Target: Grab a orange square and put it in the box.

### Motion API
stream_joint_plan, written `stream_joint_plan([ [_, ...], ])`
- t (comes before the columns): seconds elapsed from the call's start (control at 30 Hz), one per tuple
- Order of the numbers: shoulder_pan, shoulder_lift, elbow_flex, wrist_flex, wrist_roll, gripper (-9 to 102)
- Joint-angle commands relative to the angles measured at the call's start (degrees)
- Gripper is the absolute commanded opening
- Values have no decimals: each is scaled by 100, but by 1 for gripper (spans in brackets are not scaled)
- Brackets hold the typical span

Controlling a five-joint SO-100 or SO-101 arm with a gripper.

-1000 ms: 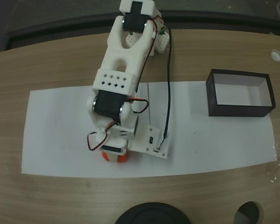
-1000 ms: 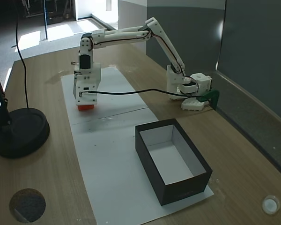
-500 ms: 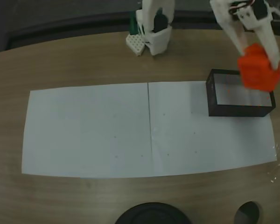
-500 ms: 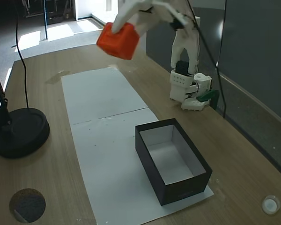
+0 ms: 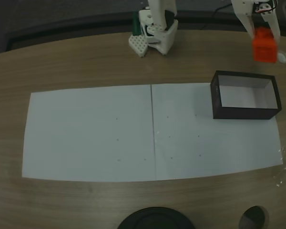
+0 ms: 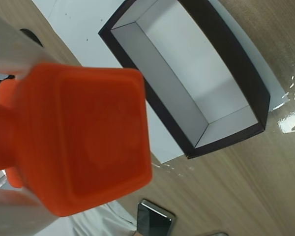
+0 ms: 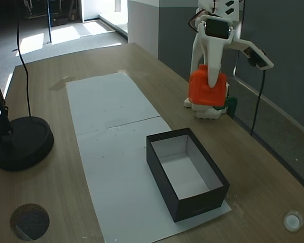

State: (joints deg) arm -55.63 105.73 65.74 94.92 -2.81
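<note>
Two white sheets of paper point(image 5: 152, 131), side by side, cover most of the wooden counter point(image 5: 86, 62) in a fixed view from above; the gripper point(image 5: 263, 40) hangs at the top right, clamped on the orange square point(image 5: 264, 46). Just below it in this view lies the box point(image 5: 245, 95), dark-walled, pale inside, open and unobstructed. Off to the gripper's left stands the arm's white base point(image 5: 157, 28); a round black stand base point(image 5: 156, 218) sits far below, at the frame's bottom edge.

Up close in the wrist view, the orange square point(image 6: 86, 137) is glossy, with rounded edges and a shallow square indent on its face. Right of it lies the box point(image 6: 226, 59), rectangular and matte.

From the other fixed view, the gripper point(image 7: 209, 86) holds the orange square point(image 7: 206, 91) in the air, above the counter, beyond the box point(image 7: 192, 202). A black lamp base point(image 7: 20, 142) rests well to the left.
</note>
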Motion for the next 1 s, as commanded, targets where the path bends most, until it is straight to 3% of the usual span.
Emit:
stream_joint_plan([
  [0.0, -18, 141, 624, -483, 35, 6],
  [0.2, 26, 53, 1556, -1503, 9, 6],
  [0.53, 53, 44, 2320, -2250, 0, 6],
  [0.97, 369, -35, 2619, -2426, 0, 6],
])
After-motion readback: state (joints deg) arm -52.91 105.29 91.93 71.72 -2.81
